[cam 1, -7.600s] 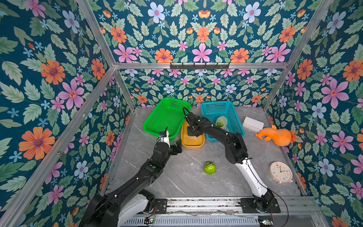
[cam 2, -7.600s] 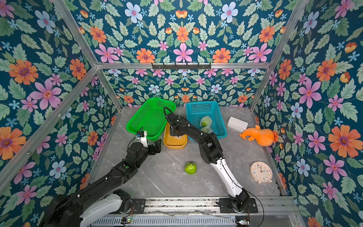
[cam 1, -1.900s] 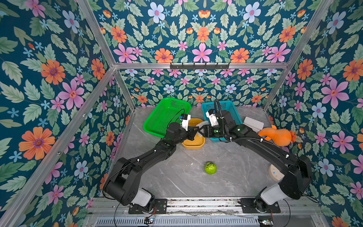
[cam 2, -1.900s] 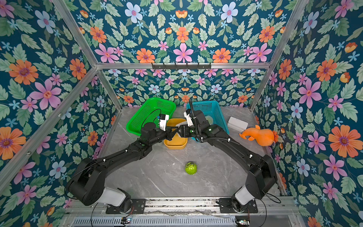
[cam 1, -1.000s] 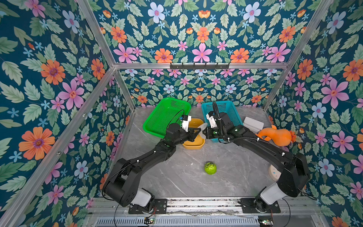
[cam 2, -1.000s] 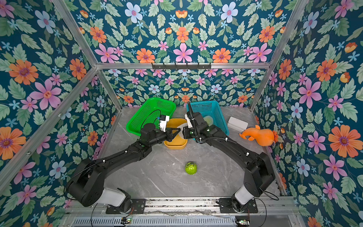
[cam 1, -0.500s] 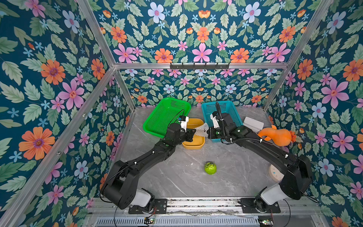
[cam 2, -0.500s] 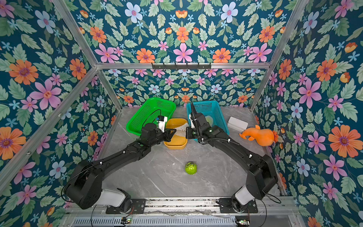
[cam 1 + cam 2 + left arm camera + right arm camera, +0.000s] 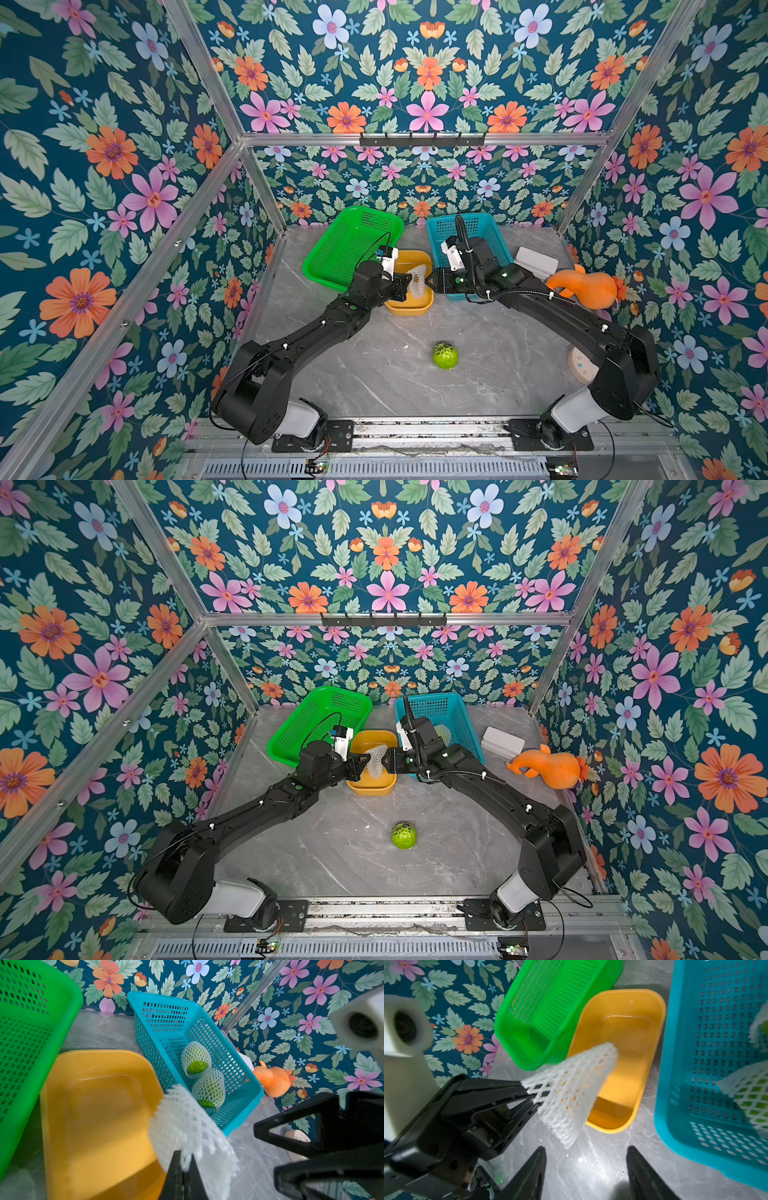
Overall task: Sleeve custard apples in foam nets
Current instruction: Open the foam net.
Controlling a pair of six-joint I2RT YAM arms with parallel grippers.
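Between my two grippers, above the shallow yellow plastic tub [image 9: 409,308], hangs the white diamond-mesh foam net [image 9: 417,280]. My left gripper [image 9: 404,286] is clamped tight on one edge of it, and the flattened tube fans out past the fingertips. My right gripper [image 9: 586,1152] faces it from the opposite side, jaws spread fairly wide with nothing between them. The net's free edge is just ahead of its tips and apparently not touching them.

Beyond the right gripper, in the teal perforated plastic basket [image 9: 166,1012], lie two netted custard apples [image 9: 196,1059]. The bare yellow-green custard apple [image 9: 445,355] sits on the grey marble tabletop [image 9: 374,374], well behind both grippers, towards the arm bases.

I judge the step in hand to be opening the third net. Next I'd close the right jaws on the free edge opposite the left grip and pull the mouth open. The mesh is limp, so a shallow pinch could slip.
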